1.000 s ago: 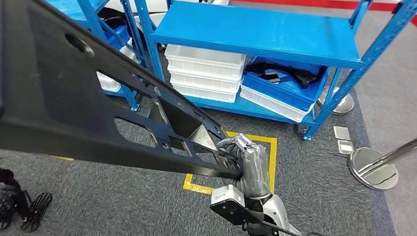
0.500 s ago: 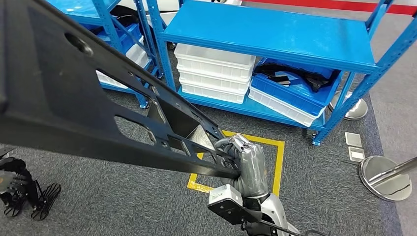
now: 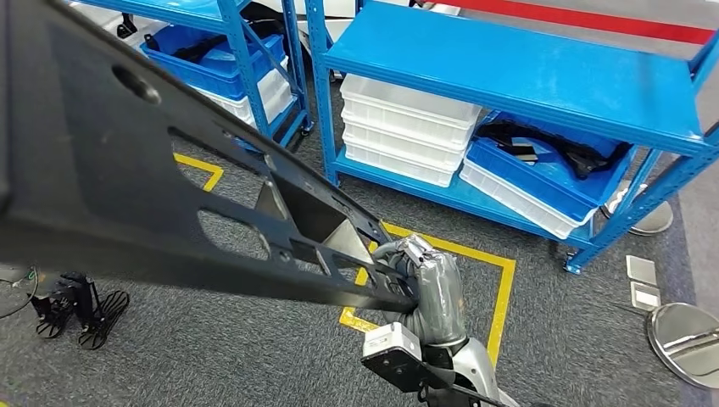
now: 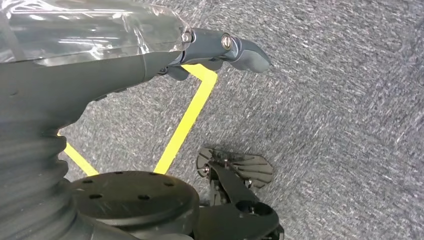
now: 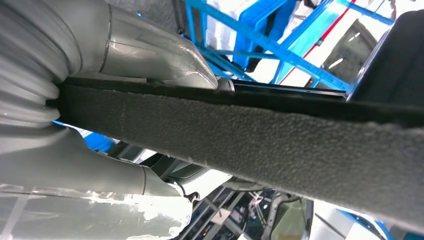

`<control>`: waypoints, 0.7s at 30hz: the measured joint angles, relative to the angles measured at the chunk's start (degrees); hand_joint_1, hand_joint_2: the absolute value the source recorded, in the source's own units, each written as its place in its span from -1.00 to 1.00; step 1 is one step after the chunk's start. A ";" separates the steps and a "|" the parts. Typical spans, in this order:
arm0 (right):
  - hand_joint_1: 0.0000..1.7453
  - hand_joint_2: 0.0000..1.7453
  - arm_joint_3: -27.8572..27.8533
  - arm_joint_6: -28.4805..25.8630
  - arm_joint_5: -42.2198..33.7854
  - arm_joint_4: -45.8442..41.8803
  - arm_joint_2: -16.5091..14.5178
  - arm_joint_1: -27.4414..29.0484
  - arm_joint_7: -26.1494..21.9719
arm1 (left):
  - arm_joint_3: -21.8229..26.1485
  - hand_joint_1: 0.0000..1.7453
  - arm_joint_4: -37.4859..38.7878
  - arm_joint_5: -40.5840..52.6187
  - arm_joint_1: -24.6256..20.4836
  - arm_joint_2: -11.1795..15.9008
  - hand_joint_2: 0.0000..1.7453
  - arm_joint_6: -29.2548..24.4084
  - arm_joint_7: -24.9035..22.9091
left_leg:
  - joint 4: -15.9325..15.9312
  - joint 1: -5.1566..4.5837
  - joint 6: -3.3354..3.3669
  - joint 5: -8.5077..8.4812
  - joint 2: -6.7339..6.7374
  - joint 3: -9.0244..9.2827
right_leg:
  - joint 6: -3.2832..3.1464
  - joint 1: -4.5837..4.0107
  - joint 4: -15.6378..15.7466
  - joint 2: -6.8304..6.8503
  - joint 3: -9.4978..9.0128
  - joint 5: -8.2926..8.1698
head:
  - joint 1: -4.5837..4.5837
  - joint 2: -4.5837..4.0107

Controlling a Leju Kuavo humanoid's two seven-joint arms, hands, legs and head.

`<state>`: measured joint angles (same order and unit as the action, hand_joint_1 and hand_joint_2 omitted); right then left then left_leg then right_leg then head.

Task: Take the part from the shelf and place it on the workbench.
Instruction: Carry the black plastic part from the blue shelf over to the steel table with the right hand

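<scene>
Writing we can read: none. Our right hand (image 3: 421, 284) grips the black part (image 3: 127, 178), held above the carpet; left hand (image 4: 220, 47) holds nothing, fingers extended. Shelves (image 3: 517, 72) have slid rightward in our view since.

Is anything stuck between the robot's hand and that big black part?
No. The right hand already grips the black part by its far end, fingers directly on it, nothing between.
</scene>
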<state>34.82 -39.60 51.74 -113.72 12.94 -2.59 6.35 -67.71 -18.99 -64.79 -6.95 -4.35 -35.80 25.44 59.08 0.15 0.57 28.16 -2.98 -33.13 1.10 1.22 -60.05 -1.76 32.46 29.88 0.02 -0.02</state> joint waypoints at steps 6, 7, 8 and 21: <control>1.00 1.00 0.13 0.02 0.00 0.00 0.03 0.16 -0.07 | 0.00 -1.00 0.00 0.03 0.05 0.07 1.00 -0.02 0.07 | 4.87 0.10 -1.81 2.98 0.84 -2.04 | -1.69 0.12 1.02 1.57 -0.40 -0.25 | -0.76 0.00; 1.00 1.00 0.14 0.02 0.00 0.00 0.03 0.22 -0.08 | 0.00 -1.00 0.00 0.05 0.05 0.07 1.00 -0.02 0.07 | 8.42 0.13 -2.13 4.78 1.55 -3.64 | -1.82 0.09 1.03 1.97 -0.44 -0.21 | -1.04 0.00; 1.00 1.00 0.15 0.02 0.00 0.00 0.04 0.26 -0.08 | 0.00 -1.00 0.00 0.07 0.08 0.07 1.00 -0.02 0.07 | 12.17 0.26 -2.36 6.37 1.94 -5.45 | -1.93 0.04 1.01 2.41 -0.44 -0.17 | -1.20 0.00; 1.00 1.00 0.34 0.00 -0.21 -0.02 0.20 -0.13 -0.04 | 0.00 -1.00 0.00 0.53 0.08 0.05 1.00 -0.03 0.07 | -1.39 0.16 0.50 -0.95 3.59 0.12 | -0.06 -0.23 -2.18 3.71 -0.13 3.28 | -0.89 0.00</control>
<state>35.16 -39.60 51.53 -113.74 13.14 -2.72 6.31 -67.71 -18.99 -64.27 -6.87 -4.30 -35.83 25.51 57.69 0.31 1.06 27.21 0.61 -33.01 1.04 0.99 -62.23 1.94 32.33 33.16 -0.86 -0.02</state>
